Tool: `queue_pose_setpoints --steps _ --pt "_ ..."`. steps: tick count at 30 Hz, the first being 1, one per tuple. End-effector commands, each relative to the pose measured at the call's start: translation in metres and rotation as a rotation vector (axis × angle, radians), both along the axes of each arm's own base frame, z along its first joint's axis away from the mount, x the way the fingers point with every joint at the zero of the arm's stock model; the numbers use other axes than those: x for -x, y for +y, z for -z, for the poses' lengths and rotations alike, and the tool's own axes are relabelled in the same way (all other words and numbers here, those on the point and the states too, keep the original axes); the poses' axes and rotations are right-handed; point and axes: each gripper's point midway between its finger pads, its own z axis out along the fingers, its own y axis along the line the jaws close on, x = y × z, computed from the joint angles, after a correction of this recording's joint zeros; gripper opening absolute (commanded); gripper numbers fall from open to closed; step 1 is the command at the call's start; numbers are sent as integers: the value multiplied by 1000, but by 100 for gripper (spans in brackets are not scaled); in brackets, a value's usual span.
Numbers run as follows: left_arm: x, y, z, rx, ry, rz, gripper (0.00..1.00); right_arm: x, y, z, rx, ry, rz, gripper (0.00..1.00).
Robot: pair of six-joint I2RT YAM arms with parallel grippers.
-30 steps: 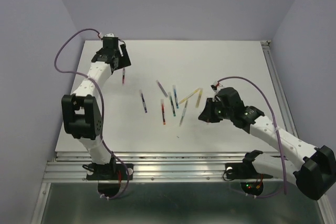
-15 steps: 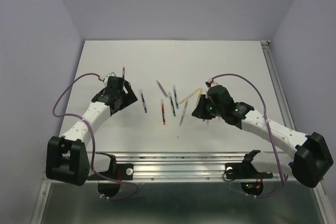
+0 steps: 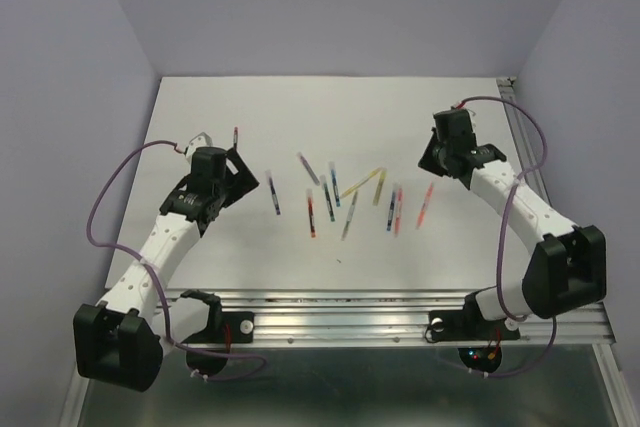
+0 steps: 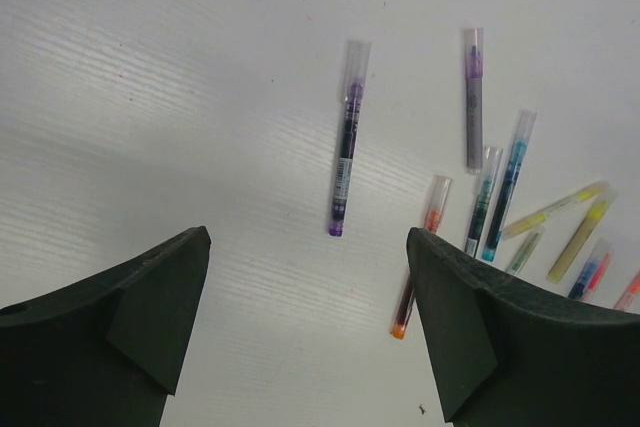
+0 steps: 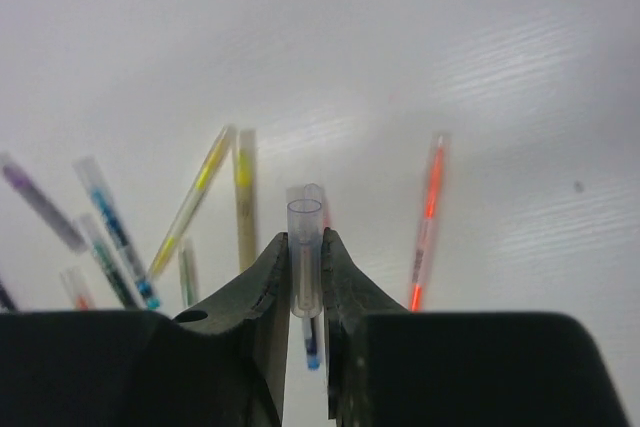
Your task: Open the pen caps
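Worktop (image 3: pixel 200 107), left side: left gripper (image 4: pixel 308 239) over the bare surface, jaws spread wide, gripping nothing. Ahead of the gap, apart from both fingers: purple pen (image 4: pixel 343 162), lying flat, clear cap (image 4: pixel 355 59) at its far end. Toward the far-left corner, alone: red pen (image 3: pixel 235 135).

Middle of the worktop: loose scatter of pens, namely a grey-and-purple pen (image 4: pixel 473 107), teal pens (image 4: pixel 505 187), an orange pen (image 4: pixel 415 267) and yellow pens (image 4: pixel 565 217), all off to the right of the left gripper's fingers and untouched.

Right side, in the far half: right gripper (image 5: pixel 304 242), jaws pressed in on a single clear pen cap (image 5: pixel 304 262), pinched upright between the fingertips, open end up, off any pen. Beneath it on the surface, seen through the gap: blue pen (image 5: pixel 312 349). Just to the right, lying flat: orange-red pen (image 5: pixel 428 222).
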Motion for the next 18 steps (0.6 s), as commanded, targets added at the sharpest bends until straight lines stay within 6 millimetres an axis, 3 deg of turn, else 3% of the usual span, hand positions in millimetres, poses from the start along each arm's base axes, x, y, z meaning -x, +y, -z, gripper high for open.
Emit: queue_pose_setpoints --steps 1,3,5,6,7,8,9,10,12,13,14,15,16,18 --pt "-2 0 -9 3 -39 -11 92 -61 -24 1 77 -6 -5 8" --pt "-4 1 -11 -1 -42 -10 91 -83 -38 7 113 17 11 8" --pt "-4 2 -8 -12 -31 -16 92 -113 -46 1 119 1 20 8" --pt "-4 2 -8 -15 -32 -13 92 -123 -56 23 141 55 31 8" --pt "-4 2 -7 -16 -29 -13 91 -130 -59 26 158 60 32 8" --pt "-3 2 -7 -14 -32 -10 91 -148 -60 13 171 20 31 8" --pt "-3 1 -6 -10 -32 -9 91 -155 -64 37 202 70 17 8" --pt "-5 0 -7 -5 -44 -9 92 -172 -64 26 205 37 16 8" --pt "-6 1 -6 -5 -48 -12 92 -183 -65 39 222 64 -3 9" --pt "-7 0 -5 -6 -43 -9 92 -188 -63 63 227 107 -23 9" --pt "-7 0 -2 -9 -33 -9 92 -194 -61 68 228 111 -37 10" --pt "-7 0 0 -10 -24 -5 92 -205 -59 61 232 88 -51 10" --pt "-7 0 2 -12 -17 -6 92 -208 -57 78 232 117 -74 11" --pt "-8 1 5 -21 -10 -15 92 -217 -56 78 246 104 -91 13"
